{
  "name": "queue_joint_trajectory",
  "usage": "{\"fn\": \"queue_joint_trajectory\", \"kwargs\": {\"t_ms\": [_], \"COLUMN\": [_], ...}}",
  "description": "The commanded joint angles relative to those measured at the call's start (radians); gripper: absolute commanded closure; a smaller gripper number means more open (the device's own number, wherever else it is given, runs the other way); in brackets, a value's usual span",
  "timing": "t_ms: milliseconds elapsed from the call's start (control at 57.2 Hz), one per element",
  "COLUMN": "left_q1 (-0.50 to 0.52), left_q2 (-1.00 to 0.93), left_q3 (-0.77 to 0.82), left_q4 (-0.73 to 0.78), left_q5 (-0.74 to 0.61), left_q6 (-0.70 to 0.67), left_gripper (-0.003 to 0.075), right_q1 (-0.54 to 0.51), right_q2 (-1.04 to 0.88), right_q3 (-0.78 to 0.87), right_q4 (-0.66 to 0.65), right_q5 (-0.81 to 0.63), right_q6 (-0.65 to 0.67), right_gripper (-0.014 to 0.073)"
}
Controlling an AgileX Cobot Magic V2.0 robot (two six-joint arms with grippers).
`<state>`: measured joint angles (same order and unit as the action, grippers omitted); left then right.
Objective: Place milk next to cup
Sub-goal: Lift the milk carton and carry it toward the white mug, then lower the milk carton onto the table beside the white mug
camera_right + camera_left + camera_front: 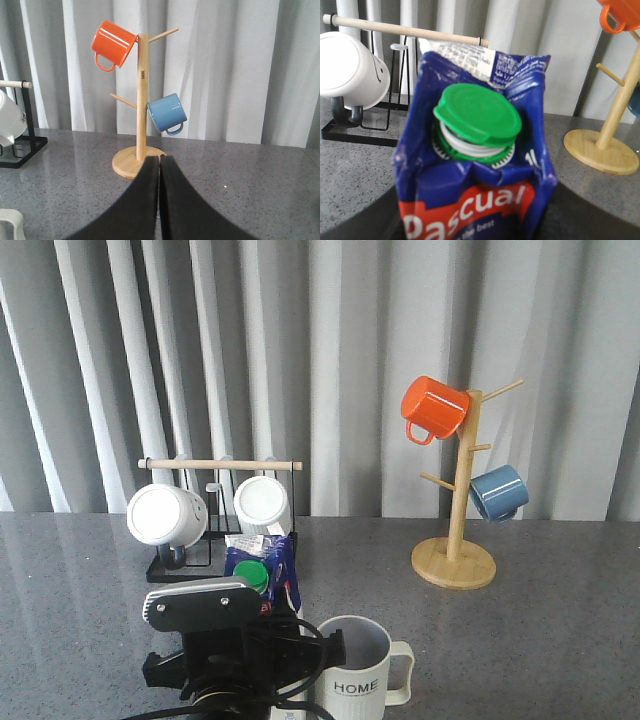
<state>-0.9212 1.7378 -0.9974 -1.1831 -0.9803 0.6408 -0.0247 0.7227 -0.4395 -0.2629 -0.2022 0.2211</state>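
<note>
The milk carton (262, 575) is upright at the front of the grey tabletop (560, 640), just left of the cream "HOME" cup (356, 672) and very close to it; whether the two touch cannot be told, since the left arm's black wrist housing covers the carton's lower part in the front view. In the left wrist view the carton (475, 200) fills the frame, its green cap (479, 116) facing the camera and the red "Pascual" label below, with its blue top creased. The left gripper sits around the carton, but its fingertips are hidden, so whether it pinches the carton cannot be told. The right gripper (159, 200) has its dark fingers pressed together, holding nothing, and faces the wooden mug tree (139, 125). That tree (455, 530) stands to the right on the tabletop, carrying an orange mug (433, 408) and a blue mug (498, 492). Behind the carton, a black rack (215, 540) with a wooden bar holds two white mugs (168, 515).
</note>
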Motion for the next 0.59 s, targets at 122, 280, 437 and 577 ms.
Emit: {"fn": "queue_joint_trajectory", "kwargs": {"t_ms": [122,280,437,577], "left_q1": [-0.021,-0.027,-0.027,-0.027], "left_q2": [-0.017,-0.015,-0.015,-0.015], "left_q3": [-0.021,0.011,0.013,0.013], "left_q4": [0.048,0.045,0.051,0.052], "left_q5": [-0.078,-0.078,-0.064,-0.063], "left_q6": [-0.011,-0.057,-0.063,-0.059], "left_gripper": [0.0582,0.0582,0.0582,0.0582], "right_q1": [-0.004,-0.004,-0.004,-0.004], "right_q2": [-0.005,-0.005,-0.005,-0.005], "right_q3": [-0.028,-0.028,-0.028,-0.028], "right_q4": [-0.002,-0.002,-0.002,-0.002], "right_q5": [-0.072,-0.072,-0.072,-0.072], "right_q6": [-0.004,-0.004,-0.004,-0.004], "right_gripper": [0.0603,0.0603,0.0603,0.0603]}}
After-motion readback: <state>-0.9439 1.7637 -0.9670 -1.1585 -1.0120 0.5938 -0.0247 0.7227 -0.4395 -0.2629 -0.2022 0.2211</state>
